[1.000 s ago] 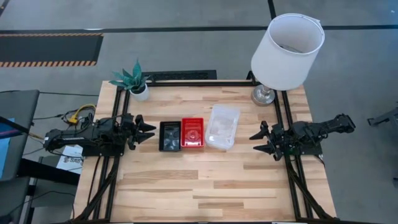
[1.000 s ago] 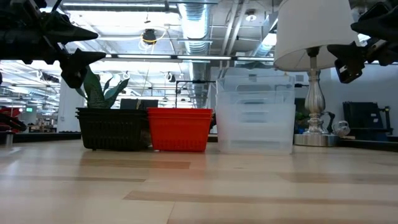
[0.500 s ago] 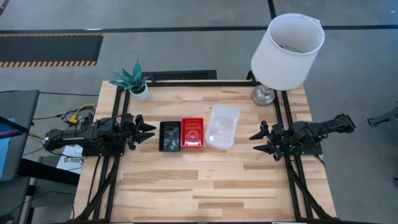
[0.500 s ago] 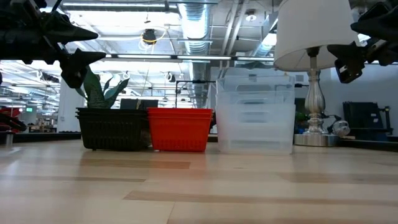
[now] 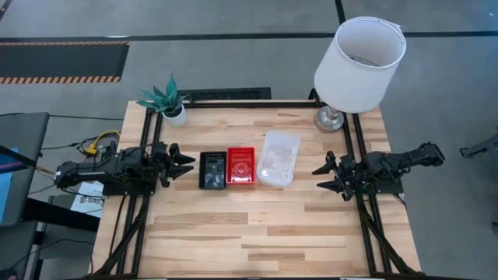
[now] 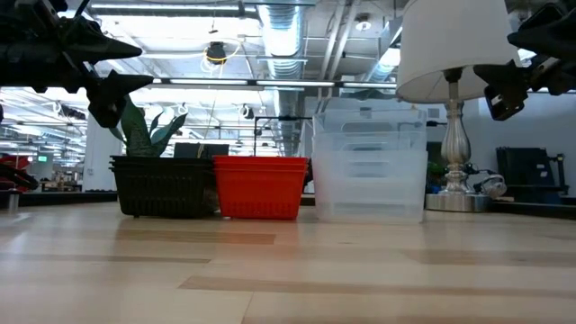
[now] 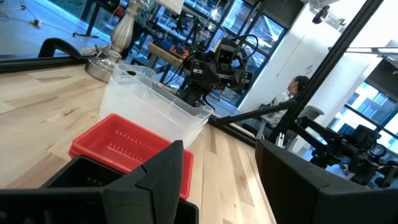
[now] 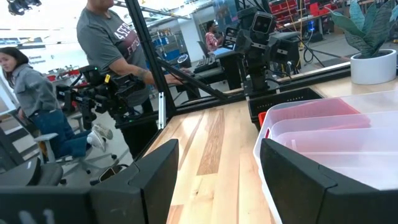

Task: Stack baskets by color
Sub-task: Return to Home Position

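A: From above, three stacks are sitting in a row across the middle of the table (image 5: pixel 233 233), a touch nearer its far edge. The black baskets (image 5: pixel 212 169) are lying toward the left edge, the red baskets (image 5: pixel 241 166) are touching them, and the clear baskets (image 5: pixel 278 158) are just beside the red, toward the right edge.

B: The left gripper (image 5: pixel 185 166) is hanging at the left edge, fingers spread apart and gripping nothing, pointing at the black baskets. The right gripper (image 5: pixel 318 178) is mirroring it at the right edge, fingers apart too, near the clear baskets but not touching them.

A: A lamp (image 5: pixel 359 54) is standing at the far right corner, a potted plant (image 5: pixel 165 99) at the far left corner.

B: Down at table height, the clear baskets are rising tallest, and both grippers are hovering well above the wood.

A: Left wrist camera now: two dark fingers are standing wide, the red and clear baskets are lying beyond them, and a seated person (image 7: pixel 289 96) is showing past the table.

B: Right wrist: fingers are gaping again, the clear baskets are nesting one inside another just ahead, and a person in a grey T-shirt (image 8: pixel 112 43) is standing in the room, with a person in a grey hoodie (image 8: pixel 28 87) nearby.
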